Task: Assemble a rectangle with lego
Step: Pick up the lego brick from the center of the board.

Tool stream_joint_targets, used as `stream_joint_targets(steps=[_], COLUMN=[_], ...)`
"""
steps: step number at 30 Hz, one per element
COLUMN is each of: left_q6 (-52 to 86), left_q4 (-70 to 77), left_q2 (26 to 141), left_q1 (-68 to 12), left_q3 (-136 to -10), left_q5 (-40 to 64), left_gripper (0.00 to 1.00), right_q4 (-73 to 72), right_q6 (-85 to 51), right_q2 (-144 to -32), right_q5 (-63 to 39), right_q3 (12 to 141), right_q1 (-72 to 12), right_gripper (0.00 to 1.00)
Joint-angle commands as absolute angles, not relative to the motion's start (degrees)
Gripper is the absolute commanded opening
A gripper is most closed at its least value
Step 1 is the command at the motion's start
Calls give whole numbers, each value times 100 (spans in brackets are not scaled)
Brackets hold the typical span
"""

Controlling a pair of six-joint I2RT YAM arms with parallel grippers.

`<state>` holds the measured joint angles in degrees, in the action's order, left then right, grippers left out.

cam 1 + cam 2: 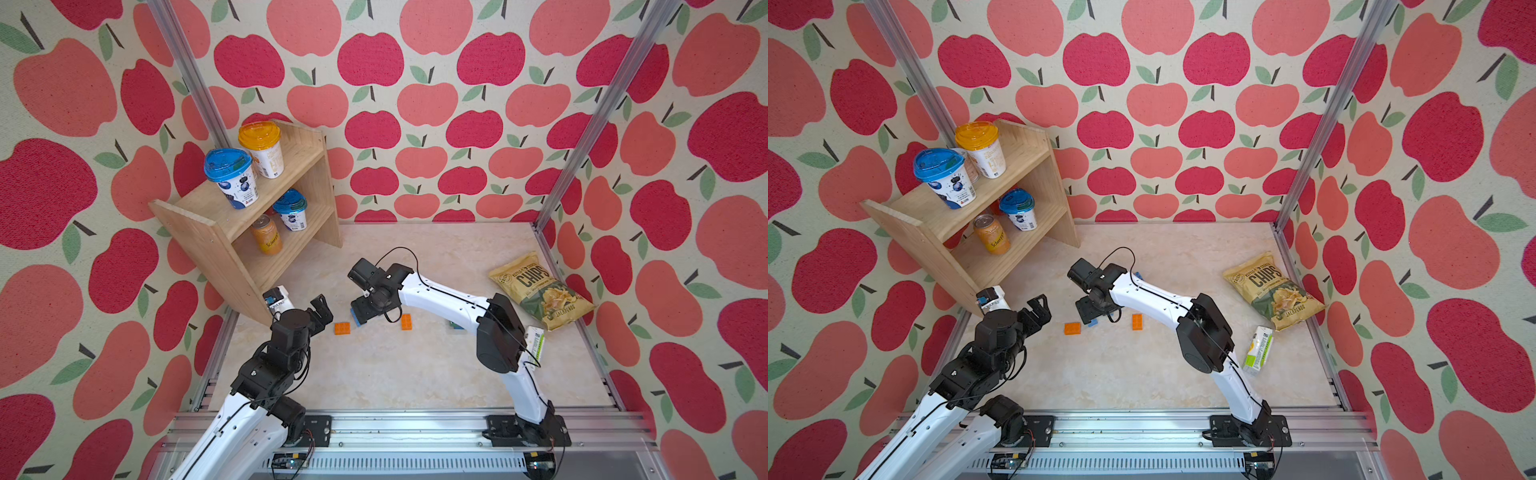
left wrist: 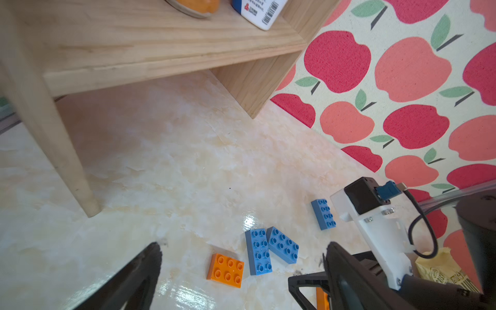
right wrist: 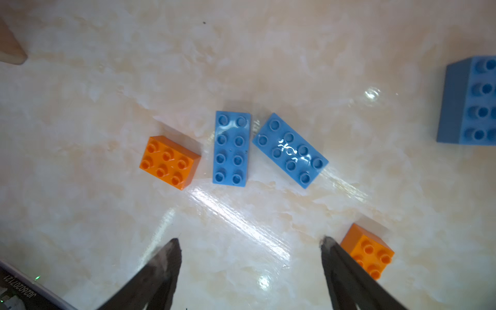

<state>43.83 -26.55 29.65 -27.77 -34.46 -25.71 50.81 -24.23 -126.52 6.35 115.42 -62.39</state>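
So the right gripper hangs over the table with its jaws spread wide and nothing between them. Just ahead of it two lego pieces lie flat, studs up: a straight blue brick and a tilted blue brick, making a V with the near corners almost touching. An orange brick sits just beside the straight one, small gap between. A second orange brick is right next to one finger, can't tell if they touch. A third blue brick lies well off to the side. The left gripper is spread too, holding nothing, near the wooden shelf. Chips bag is way over on the robot's right
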Motion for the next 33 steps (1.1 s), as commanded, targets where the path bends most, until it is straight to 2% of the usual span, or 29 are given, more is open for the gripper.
stream_joint_targets(steps=[1, 5, 11, 17, 33], left_q6=[4676, 4687, 4684, 4685, 4860], left_q4=[-3243, -3411, -3490, -3479, -3516], left_q2=[2716, 2594, 2745, 2837, 2962], left_q1=[-2742, -2742, -2736, -2733, -2731], left_q3=[-3663, -3775, -3841, -3841, -3780], left_q5=[-3147, -3267, -3279, -3279, -3195], left_gripper=[97, 97, 97, 97, 97], right_q4=[5268, 5352, 5625, 5875, 6150], right_q6=[-1477, -1044, -553, -414, -464], right_q2=[-13242, -13820, -14600, -15097, -15373], right_q5=[425, 80, -167, -369, -669], right_q3=[12139, 12952, 14025, 14619, 14652], right_q1=[-6379, -6450, -6460, -6464, -6500], right_gripper=[84, 84, 89, 89, 74])
